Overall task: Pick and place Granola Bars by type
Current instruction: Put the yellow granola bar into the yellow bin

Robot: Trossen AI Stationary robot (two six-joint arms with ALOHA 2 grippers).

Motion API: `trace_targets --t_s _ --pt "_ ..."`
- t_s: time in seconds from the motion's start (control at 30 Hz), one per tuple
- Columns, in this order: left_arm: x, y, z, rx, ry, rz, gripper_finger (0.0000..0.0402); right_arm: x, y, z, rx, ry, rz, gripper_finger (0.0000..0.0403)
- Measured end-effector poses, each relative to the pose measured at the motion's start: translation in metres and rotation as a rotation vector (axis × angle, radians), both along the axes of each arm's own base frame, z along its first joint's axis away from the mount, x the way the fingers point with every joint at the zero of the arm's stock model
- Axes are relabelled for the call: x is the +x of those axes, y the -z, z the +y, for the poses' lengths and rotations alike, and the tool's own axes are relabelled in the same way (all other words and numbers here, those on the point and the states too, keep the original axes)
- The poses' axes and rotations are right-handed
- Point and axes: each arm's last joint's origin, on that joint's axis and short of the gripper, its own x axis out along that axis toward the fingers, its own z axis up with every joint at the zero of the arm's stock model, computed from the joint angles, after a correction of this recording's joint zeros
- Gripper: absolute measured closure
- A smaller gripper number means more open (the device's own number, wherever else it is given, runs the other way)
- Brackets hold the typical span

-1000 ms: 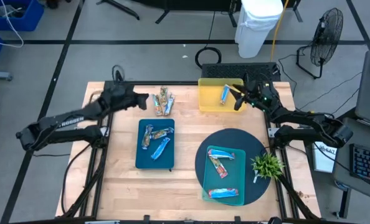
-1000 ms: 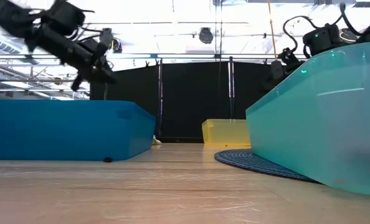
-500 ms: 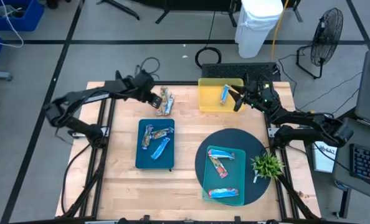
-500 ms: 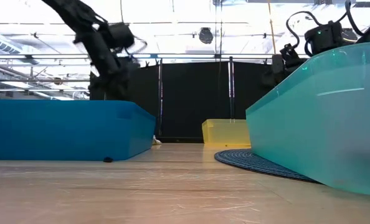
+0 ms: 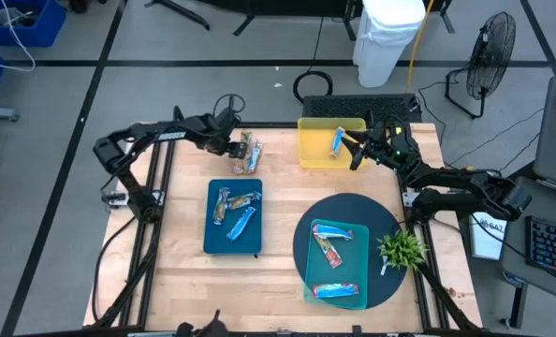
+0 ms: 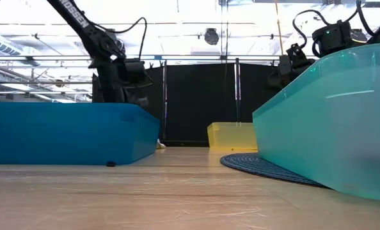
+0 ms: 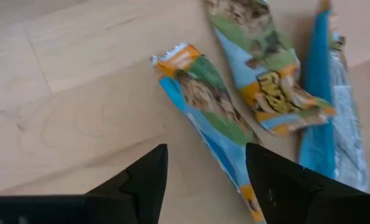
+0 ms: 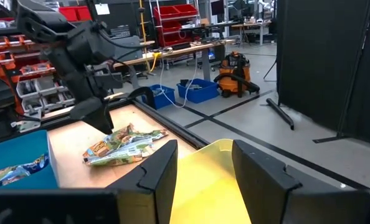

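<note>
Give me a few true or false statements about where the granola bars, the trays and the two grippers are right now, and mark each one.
1. The left gripper is open beside the loose bars at the table's far edge. True.
2. The yellow tray holds three bars. False: only one blue bar lies in it.
3. The blue tray holds several bars. True.
4. The right gripper is over the round dark mat. False: it is at the yellow tray.
5. The teal tray sits on the round dark mat. True.
6. The loose bars lie inside a tray. False: they lie on the bare wooden table.
</note>
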Motion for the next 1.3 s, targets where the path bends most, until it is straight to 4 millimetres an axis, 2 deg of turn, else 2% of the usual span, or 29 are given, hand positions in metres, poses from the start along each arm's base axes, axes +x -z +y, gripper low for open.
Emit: trace_targets --t_s 0.17,0.4,1.3 --pt "0.001 0.009 0.009 0.028 -0.031 0.013 0.0195 0.000 0.000 0.000 0.014 0.000 -0.009 0.0259" --pt "0.008 0.007 0.016 0.094 -0.027 -0.063 0.0231 0.000 0.000 0.000 0.015 0.001 -0.010 0.0259" --pt "0.006 0.008 0.014 0.087 -0.033 -0.038 0.0309 0.002 0.000 0.002 0.028 -0.010 -0.019 0.0259"
